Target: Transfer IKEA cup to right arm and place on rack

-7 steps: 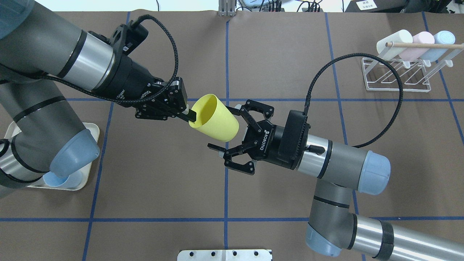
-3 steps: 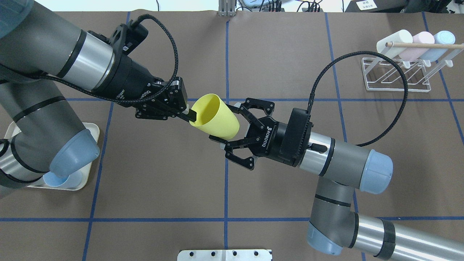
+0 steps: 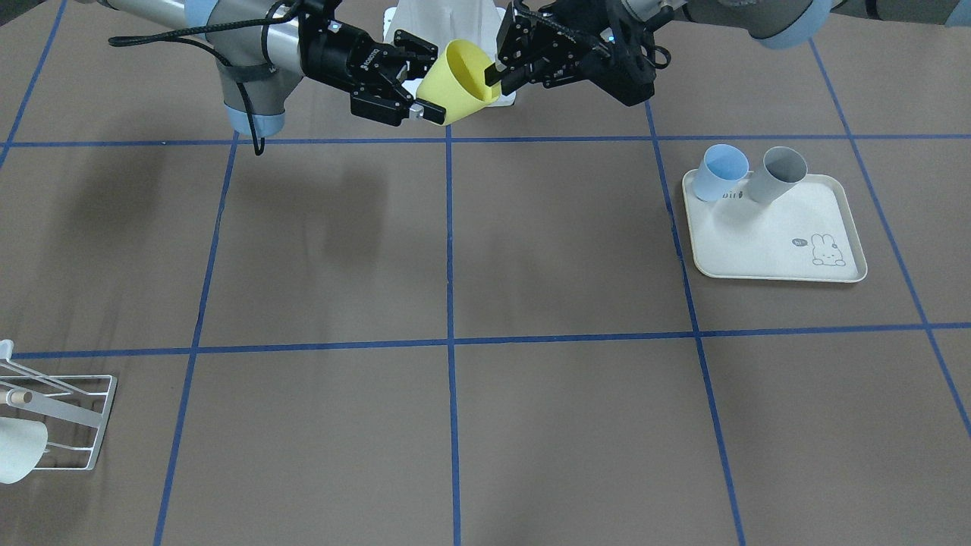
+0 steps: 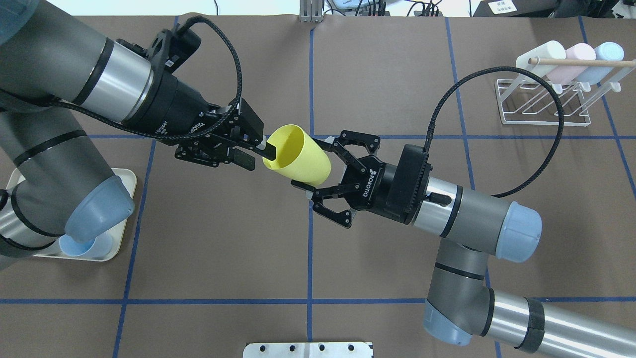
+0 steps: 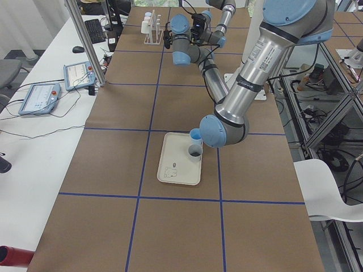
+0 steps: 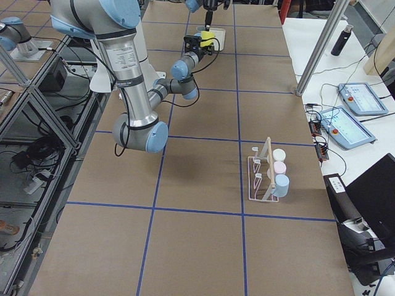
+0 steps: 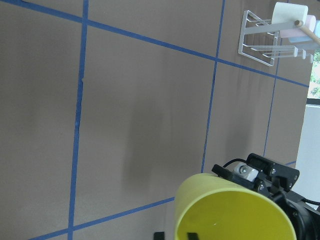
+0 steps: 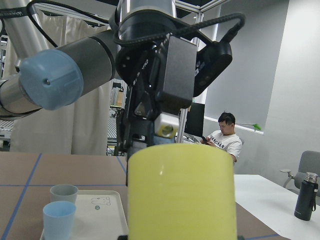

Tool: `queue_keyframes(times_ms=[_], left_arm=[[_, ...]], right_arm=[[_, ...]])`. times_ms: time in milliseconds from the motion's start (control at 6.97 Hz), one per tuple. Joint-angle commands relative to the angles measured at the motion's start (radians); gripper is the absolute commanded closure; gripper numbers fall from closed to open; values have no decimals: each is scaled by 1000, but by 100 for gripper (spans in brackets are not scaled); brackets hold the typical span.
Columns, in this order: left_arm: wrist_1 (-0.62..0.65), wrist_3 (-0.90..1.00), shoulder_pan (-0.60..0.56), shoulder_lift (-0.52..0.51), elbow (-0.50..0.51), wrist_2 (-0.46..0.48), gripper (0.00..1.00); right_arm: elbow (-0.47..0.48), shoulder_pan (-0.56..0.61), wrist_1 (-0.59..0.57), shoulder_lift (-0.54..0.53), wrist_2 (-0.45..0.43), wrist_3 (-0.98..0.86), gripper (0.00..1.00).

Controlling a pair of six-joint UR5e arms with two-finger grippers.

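The yellow IKEA cup [image 4: 298,159] hangs on its side above the table's middle, its mouth toward my left arm. My right gripper [image 4: 312,165], on the right arm [image 4: 472,219], is shut on the cup's base end, one finger on each side. My left gripper [image 4: 256,155] stands open at the rim, with one finger at the cup's mouth and the other out beside it. The front-facing view shows the cup [image 3: 459,80] between both grippers. The white wire rack [image 4: 544,107] stands at the far right with three pastel cups on it.
A cream rabbit-print tray [image 3: 774,243] under my left arm holds a blue cup [image 3: 721,171] and a grey cup [image 3: 781,174]. A black cable loop [image 4: 497,84] arches from the right wrist toward the rack. A person [image 8: 222,137] sits in the background.
My right gripper moved in and closed on the cup's base. My left gripper's fingers spread apart at the rim, and the cup shifted slightly up and right.
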Motion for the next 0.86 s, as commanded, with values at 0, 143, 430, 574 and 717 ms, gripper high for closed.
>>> queue_keyframes(times_ms=[0, 143, 430, 574, 717], left_arm=[[0, 1, -32, 6, -1, -9, 0], [3, 9, -61, 14, 5, -9, 0], [6, 146, -98, 130, 0, 5, 0], [8, 261, -130, 209, 0, 6, 0], [23, 368, -163, 276, 0, 8, 0]], right_arm=[[1, 28, -28, -14, 6, -1, 56], [19, 50, -135, -24, 9, 0, 64], [255, 121, -622, -119, 44, 0, 74], [360, 181, -902, -126, 104, 0, 74], [404, 260, -1128, -114, 167, -3, 74]])
